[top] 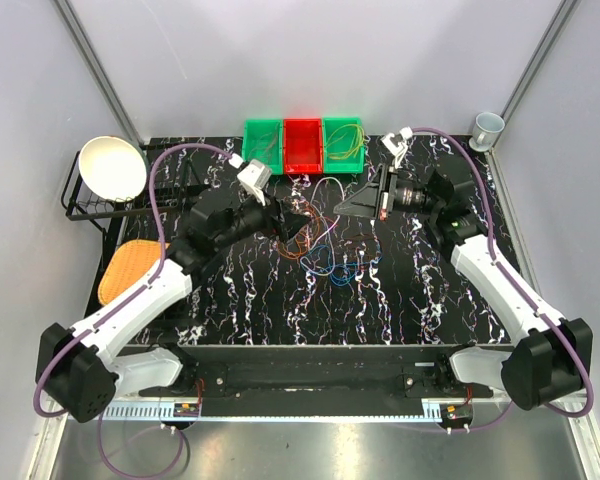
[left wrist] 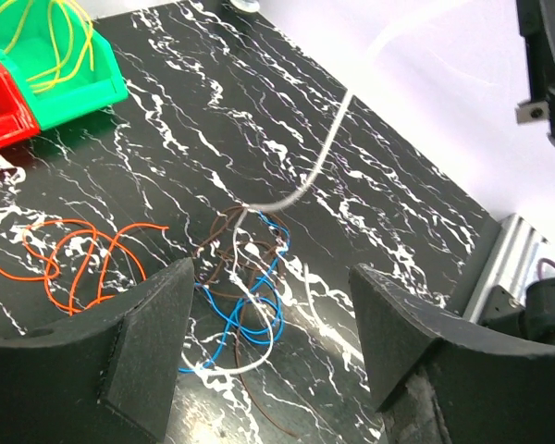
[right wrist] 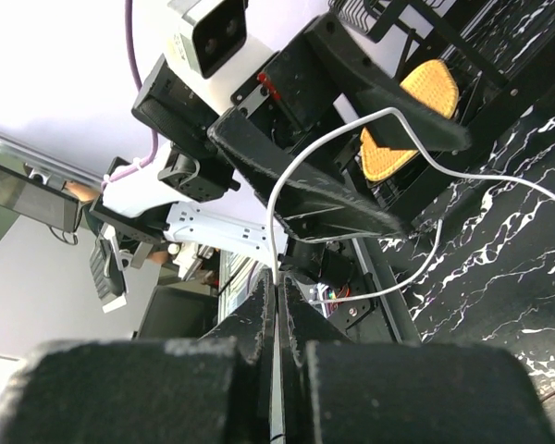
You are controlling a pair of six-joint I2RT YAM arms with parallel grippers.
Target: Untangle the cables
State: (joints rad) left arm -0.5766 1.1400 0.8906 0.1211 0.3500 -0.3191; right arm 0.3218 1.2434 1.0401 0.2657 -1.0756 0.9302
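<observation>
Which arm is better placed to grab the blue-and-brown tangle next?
Probably left: the left gripper, open, points at the tangle; the right gripper is shut on the white cable.

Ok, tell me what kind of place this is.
Probably a lab robot test cell: a black marbled table boxed in by plain white panels, with coloured sorting bins and loose cables laid out.

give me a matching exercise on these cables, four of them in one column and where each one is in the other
Cables:
1 white cable
2 yellow-green cables
3 orange cable
4 blue cable

Places:
a in the green bin
b knotted with brown wire
c pinched in the right gripper
d curled on the table beside the knot

Pairs: 1-c, 2-a, 3-d, 4-b
</observation>
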